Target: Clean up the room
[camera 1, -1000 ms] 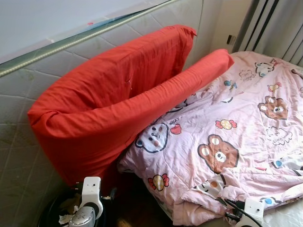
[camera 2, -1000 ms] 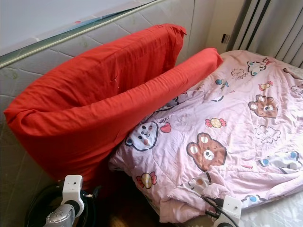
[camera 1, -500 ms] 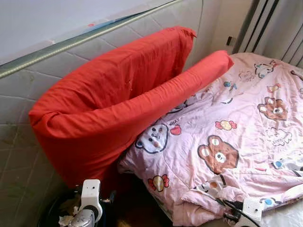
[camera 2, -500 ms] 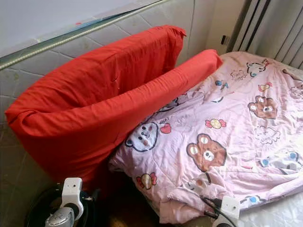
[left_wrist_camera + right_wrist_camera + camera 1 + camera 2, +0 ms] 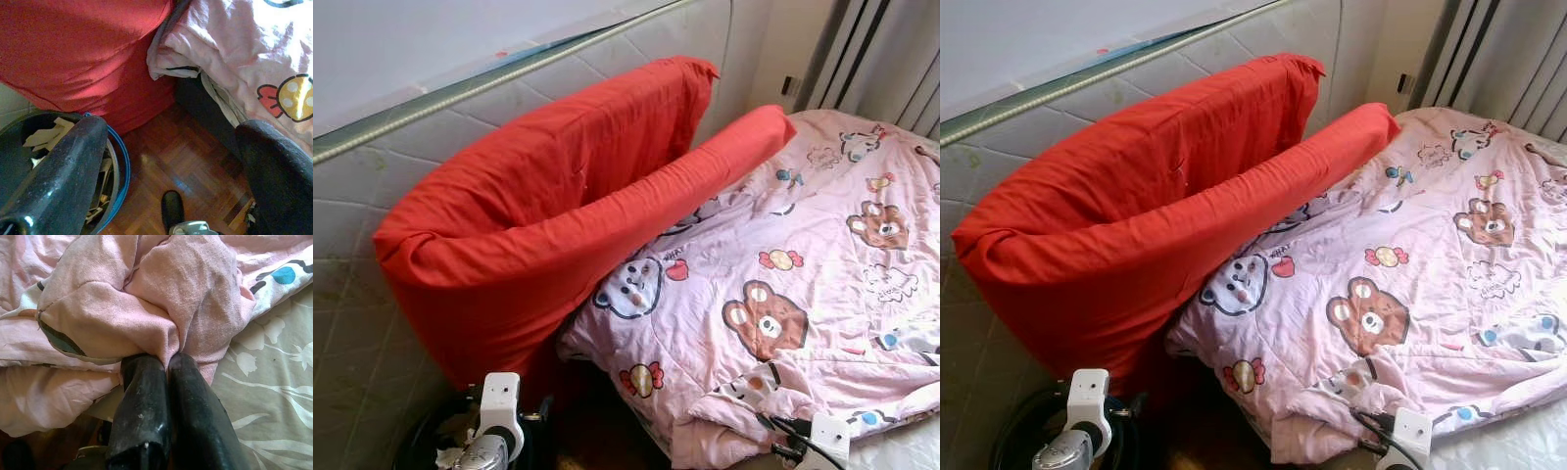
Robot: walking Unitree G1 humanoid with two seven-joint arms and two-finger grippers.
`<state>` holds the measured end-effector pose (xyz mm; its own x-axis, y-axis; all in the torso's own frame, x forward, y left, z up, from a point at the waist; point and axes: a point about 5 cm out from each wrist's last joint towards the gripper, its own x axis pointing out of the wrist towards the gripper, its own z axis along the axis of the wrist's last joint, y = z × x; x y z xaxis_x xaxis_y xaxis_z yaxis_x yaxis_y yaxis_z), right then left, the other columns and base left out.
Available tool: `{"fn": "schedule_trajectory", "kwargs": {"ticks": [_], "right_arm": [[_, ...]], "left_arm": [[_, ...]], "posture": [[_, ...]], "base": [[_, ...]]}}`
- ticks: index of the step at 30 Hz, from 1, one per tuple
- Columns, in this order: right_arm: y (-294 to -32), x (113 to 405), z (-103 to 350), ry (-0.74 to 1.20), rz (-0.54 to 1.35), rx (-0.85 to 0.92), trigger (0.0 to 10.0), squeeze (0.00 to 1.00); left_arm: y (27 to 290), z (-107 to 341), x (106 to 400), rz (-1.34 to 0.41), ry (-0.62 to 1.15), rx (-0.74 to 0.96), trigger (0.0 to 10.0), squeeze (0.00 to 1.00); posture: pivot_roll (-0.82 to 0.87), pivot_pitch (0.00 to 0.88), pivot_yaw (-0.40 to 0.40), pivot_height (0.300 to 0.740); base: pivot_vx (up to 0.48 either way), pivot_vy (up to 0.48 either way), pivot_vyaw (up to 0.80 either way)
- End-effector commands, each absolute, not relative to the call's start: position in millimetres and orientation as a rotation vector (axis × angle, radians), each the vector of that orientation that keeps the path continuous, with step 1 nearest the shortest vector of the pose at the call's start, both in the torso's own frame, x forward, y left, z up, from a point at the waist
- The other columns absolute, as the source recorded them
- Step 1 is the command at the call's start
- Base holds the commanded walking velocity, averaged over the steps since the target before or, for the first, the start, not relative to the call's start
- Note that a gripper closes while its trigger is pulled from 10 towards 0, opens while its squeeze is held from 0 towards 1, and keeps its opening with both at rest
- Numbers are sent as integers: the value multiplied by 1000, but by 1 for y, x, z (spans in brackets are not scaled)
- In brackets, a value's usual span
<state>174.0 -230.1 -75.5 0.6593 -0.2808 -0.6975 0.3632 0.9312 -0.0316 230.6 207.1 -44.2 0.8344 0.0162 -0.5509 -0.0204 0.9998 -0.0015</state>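
The pink cartoon-bear cotton blanket (image 5: 783, 294) lay rumpled across the bed, its near corner pinched in the right gripper (image 5: 167, 364). The left gripper (image 5: 171, 147) hung spread, empty, above the black waste bin (image 5: 58, 147). A thin pinch could slip if pulled hard.

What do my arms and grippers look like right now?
Left arm: silver metal wrist joint with a white bracket above it. Right arm: a white bracket with black cables looping beside it. Both grippers have two long, rounded black fingers with a dusty, speckled, shiny surface: left gripper and right gripper.
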Motion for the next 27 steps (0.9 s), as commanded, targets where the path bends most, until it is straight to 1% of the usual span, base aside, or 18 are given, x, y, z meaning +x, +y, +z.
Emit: {"fn": "schedule_trajectory", "kwargs": {"ticks": [1, 18, 27], "right_arm": [[-228, 171, -77, 778, -372, 115, 10000, 0], [-234, 177, -72, 746, -418, 88, 10000, 0], [-237, 185, -67, 711, -438, 79, 10000, 0]], "left_arm": [[213, -46, 226, 29, 597, 2, 10000, 0], [214, -45, 227, 29, 588, -1, 10000, 0], [214, -44, 228, 30, 583, -5, 10000, 0]], "posture": [[79, 49, 30, 740], [80, 67, 38, 740], [82, 75, 39, 740]], "base": [[0, 0, 0], [0, 0, 0], [-27, 0, 0]]}}
